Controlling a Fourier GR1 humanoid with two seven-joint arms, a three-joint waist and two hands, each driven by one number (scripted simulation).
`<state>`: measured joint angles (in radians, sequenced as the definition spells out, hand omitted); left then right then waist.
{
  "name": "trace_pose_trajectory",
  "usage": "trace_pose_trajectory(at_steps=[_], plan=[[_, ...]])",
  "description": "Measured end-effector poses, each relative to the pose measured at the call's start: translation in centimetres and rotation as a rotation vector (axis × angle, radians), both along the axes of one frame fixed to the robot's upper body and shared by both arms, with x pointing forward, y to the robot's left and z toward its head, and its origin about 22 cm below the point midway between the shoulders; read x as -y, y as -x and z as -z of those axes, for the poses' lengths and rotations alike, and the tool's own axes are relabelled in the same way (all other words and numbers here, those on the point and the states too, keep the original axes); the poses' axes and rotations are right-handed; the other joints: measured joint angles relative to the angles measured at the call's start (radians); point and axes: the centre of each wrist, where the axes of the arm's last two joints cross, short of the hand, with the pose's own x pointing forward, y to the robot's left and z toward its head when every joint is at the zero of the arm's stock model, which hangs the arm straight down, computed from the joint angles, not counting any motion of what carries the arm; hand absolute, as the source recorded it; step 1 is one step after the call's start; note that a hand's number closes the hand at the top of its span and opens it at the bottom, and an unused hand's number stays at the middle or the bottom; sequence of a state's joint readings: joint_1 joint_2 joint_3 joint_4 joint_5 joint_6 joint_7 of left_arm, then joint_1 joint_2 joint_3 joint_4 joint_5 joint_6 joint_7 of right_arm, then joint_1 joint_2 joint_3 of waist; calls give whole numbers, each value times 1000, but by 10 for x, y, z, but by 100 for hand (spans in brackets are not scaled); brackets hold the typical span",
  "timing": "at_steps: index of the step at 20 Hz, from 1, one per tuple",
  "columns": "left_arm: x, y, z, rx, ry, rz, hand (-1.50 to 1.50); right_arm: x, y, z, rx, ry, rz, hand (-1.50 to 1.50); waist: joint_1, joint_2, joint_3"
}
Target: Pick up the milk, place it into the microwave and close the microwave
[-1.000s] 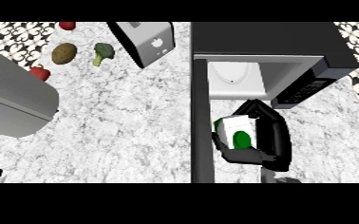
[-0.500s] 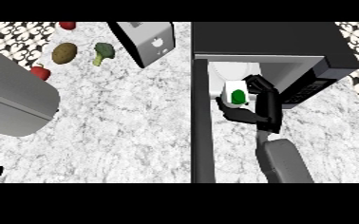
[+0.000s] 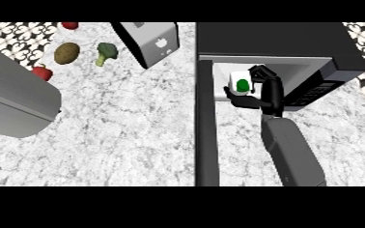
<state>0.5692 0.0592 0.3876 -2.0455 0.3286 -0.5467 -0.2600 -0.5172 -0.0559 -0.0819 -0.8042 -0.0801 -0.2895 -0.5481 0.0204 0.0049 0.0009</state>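
The milk (image 3: 241,83) is a small white carton with a green mark. My right hand (image 3: 262,92) is shut on it, fingers curled over its right side and thumb under it. Hand and carton hover at the mouth of the black microwave (image 3: 285,41), in front of its pale inside (image 3: 222,72). The microwave's door (image 3: 206,130) stands open and shows edge-on as a dark bar running toward me, left of my right forearm (image 3: 292,149). My left hand does not show.
A dark box with a grey face (image 3: 148,41) stands left of the microwave. At the far left lie a potato (image 3: 67,53), broccoli (image 3: 106,53) and two red items (image 3: 41,72). A broad grey shape (image 3: 21,101) fills the left edge.
My right hand has carried the milk away from me, from beside the open door up to the microwave's opening. More of the forearm now shows.
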Motion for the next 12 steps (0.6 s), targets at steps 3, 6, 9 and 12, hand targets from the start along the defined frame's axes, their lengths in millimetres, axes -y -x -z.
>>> trace_pose_trajectory(at_steps=[3, 6, 9, 12], plan=[[-3, -2, 0, -3, 0, 7, -150, 0, -14, 1, 36, 47, 11, 150, 6, 2, 0], [-4, -7, 1, -6, 2, 9, -150, -6, -25, 0, 63, 86, 24, 150, 8, 3, 0], [-5, -10, 6, -5, 6, 13, -150, -12, -36, -5, 74, 142, 44, 150, 12, 5, 0], [-6, -14, 6, -3, 9, 16, -150, -12, -43, -8, 88, 244, 72, 150, 19, 8, 0]])
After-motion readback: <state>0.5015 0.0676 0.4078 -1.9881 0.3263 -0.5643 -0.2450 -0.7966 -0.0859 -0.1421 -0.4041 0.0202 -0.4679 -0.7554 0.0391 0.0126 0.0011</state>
